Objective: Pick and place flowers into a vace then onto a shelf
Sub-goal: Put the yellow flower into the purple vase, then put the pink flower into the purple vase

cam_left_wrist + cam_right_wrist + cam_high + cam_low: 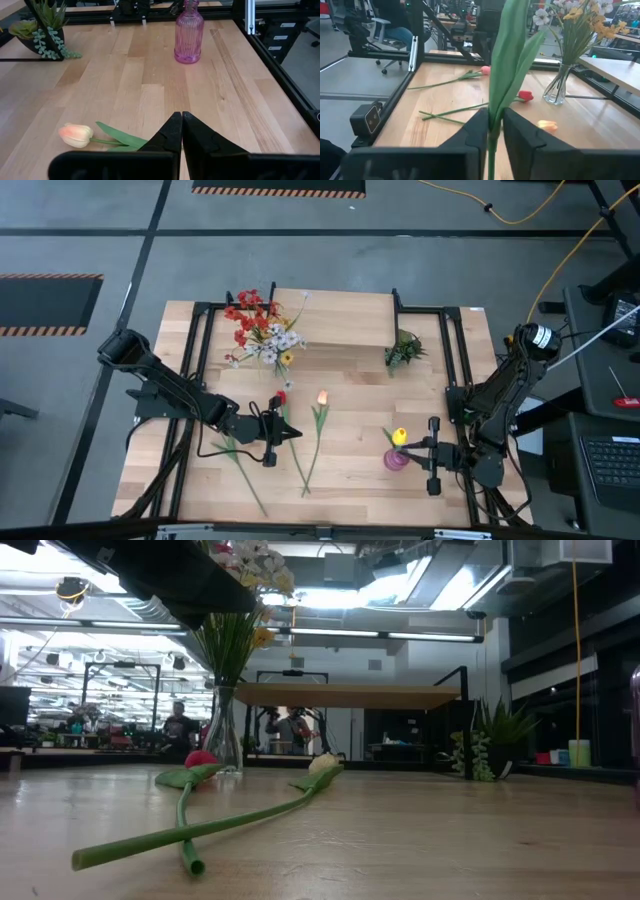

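A yellow tulip (400,437) stands over a pink ribbed glass vase (396,461), which rests on the table's near right. My right gripper (412,452) is opening around the tulip. My left gripper (270,435) hovers shut above the stems of the loose tulips. A red tulip (280,395) and an orange tulip (322,396) lie flat on the table, and a pink tulip (485,70) lies farther left. A clear vase (225,730) holds red, yellow and white sprays (262,325). It stands next to the shelf (335,320), at its left end. My right gripper has the yellow tulip's green stem (494,109) between its two fingers, coming in level from the table's right side. The fingers lie across the stem. The tulip stays upright, with its long leaves (512,50) rising above the fingers. The stem's lower end is out of sight.
A small green potted plant (403,350) sits right of the shelf. Black frame rails (450,360) run along the table's left, right and far sides. Bare wood lies between the orange tulip and the pink vase. People and desks show in the room behind.
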Robot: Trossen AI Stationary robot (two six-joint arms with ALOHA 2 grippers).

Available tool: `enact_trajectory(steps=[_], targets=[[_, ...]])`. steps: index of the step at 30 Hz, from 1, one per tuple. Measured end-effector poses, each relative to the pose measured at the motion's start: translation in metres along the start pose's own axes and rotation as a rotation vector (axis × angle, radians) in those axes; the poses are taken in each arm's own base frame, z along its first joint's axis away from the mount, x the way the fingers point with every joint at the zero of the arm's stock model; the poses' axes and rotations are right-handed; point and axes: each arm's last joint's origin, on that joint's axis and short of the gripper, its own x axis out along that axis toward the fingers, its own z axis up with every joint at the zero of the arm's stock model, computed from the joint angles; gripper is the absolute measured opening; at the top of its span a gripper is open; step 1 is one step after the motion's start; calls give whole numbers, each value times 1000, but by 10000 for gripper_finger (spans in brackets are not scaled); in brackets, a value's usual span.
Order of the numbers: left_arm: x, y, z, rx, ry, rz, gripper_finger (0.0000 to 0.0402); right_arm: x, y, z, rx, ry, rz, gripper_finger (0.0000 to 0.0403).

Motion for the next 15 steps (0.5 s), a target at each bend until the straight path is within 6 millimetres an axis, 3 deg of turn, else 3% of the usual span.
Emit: enact_trajectory(steps=[8,15], targets=[[0,0,0,0,0,0,7,0,0,0,-6,1,3,130],[0,0,0,-3,0,0,6,-10,1,6,-10,0,103,148]])
